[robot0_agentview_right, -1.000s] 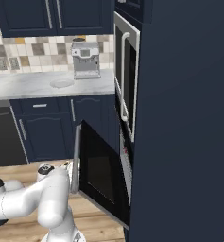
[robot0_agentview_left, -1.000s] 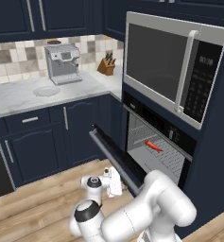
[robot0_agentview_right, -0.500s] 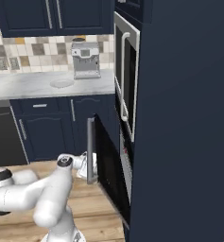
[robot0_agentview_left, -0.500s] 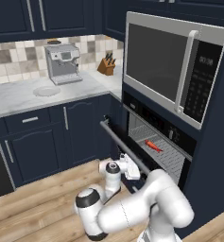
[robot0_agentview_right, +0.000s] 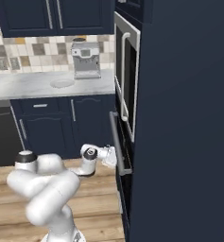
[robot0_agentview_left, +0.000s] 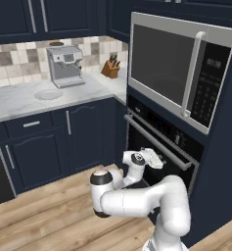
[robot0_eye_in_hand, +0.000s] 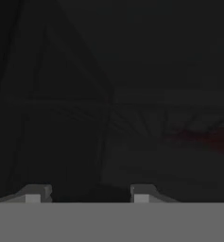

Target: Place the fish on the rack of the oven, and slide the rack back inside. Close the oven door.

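Clearly one oven (robot0_agentview_left: 161, 147) sat in the navy cabinetry under one steel-framed microwave (robot0_agentview_left: 181, 63), and its single oven door (robot0_agentview_left: 154, 147) stood upright, closed or very nearly so; a thin gap could not be ruled out. That door was a wide, glossy black panel carrying one long horizontal silver bar handle (robot0_agentview_left: 156, 141), which ran across its upper part. From the right base camera the same oven door (robot0_agentview_right: 119, 151) appeared edge-on, with the bar standing just proud of the cabinet face. One white arm reached toward it, and its pincer (robot0_agentview_left: 156, 160) was pressed right up against the black panel just below the bar; the pincer (robot0_agentview_right: 114, 156) also showed beside the door's edge in the right base camera. Its fingers were apart. Through the dark glass the hand camera caught faint thin bars of the rack (robot0_eye_in_hand: 146, 123) and a dim reddish smear, most likely the fish (robot0_eye_in_hand: 208, 139), lying on it inside the oven. On the worktop (robot0_agentview_left: 19, 100) stood one coffee machine (robot0_agentview_left: 64, 66), one knife block (robot0_agentview_left: 110, 68) and one pale plate (robot0_agentview_left: 48, 94).
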Robot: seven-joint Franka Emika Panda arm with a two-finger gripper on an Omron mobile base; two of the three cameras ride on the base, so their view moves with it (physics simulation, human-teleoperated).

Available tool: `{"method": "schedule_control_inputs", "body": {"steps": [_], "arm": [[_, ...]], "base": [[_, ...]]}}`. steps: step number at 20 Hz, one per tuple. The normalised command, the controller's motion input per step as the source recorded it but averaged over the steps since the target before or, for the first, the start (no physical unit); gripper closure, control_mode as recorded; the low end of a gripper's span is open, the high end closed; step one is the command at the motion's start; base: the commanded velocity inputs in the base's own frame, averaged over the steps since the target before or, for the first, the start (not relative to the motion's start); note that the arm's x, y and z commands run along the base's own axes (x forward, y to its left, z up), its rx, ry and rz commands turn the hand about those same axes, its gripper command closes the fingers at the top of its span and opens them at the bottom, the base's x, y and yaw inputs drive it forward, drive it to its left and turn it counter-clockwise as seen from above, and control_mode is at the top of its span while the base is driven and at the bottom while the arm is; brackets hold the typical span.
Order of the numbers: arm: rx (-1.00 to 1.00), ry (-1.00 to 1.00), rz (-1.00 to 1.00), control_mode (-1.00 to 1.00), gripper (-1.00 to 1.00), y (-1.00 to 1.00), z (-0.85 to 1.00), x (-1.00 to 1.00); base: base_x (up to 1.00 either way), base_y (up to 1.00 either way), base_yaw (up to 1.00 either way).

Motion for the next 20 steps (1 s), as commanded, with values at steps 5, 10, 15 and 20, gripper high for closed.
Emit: {"method": "schedule_control_inputs", "body": {"steps": [5,10,15,20], "arm": [[0.0,0.26,0.0,-1.0,-1.0,-0.97,-0.78,0.81],[-0.04,0.02,-0.04,-1.0,-1.0,-0.43,-0.21,0.0],[0.0,0.0,-0.03,-1.0,-1.0,-0.32,-0.06,0.0],[0.0,0.0,0.0,-1.0,-1.0,-0.02,0.0,0.0]], "base": [[0.0,0.0,0.0],[0.0,0.0,0.0],[0.0,0.0,0.0],[0.0,0.0,0.0]]}}
